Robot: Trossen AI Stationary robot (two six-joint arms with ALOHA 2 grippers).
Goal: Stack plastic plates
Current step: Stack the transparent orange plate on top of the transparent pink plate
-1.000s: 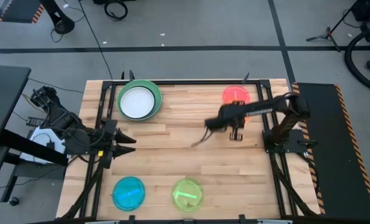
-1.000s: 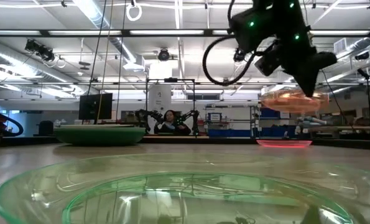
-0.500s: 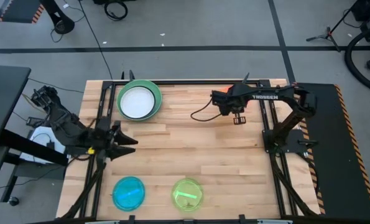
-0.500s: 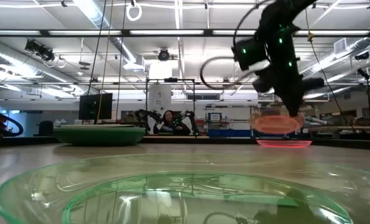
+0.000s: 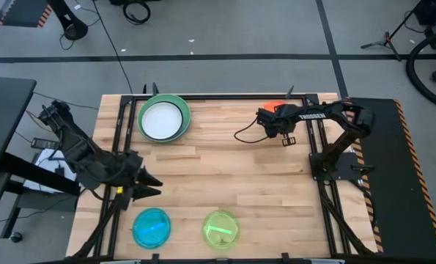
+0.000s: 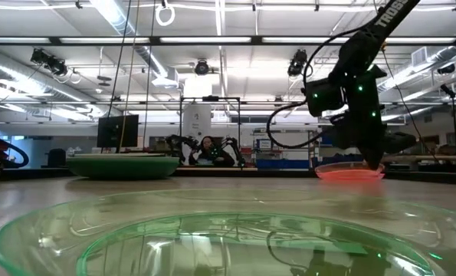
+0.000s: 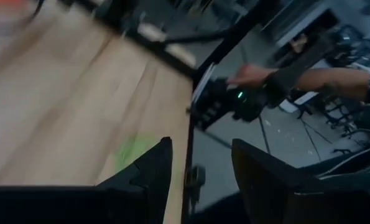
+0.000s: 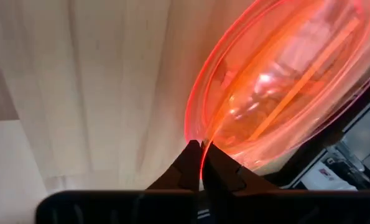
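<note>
- From above, a stack sits at about 11 o'clock on the desk (image 5: 225, 158): a white plate (image 5: 161, 120) nested on the green plates (image 5: 182, 110). I take the big end of the job as done; I cannot tell what else lies under the white one.
- My right claw (image 8: 201, 147) is at 1 o'clock, pressed together on the rim of the orange plate (image 8: 278, 81); the wrist view shows both fingertips pinching the near edge.
- In the low view that orange plate (image 6: 350, 171) lies low, over or in a pink plate at the desk surface; I cannot tell whether they touch, or whether it is fully seated.
- Only a sliver of the orange plate (image 5: 275, 107) shows from above, the rest hidden by the right arm.
- My left claw (image 5: 146, 185) hangs at 8 o'clock with fingers spread and nothing between them.
- The blue plate (image 5: 152, 226) at 7 o'clock and the yellow-green plate (image 5: 220, 228) at 6 o'clock lie apart from each other, unstacked.
- My judgement: past halfway. Left to do: release the orange, gather the blue and yellow-green, then join the small pile with the large one.
</note>
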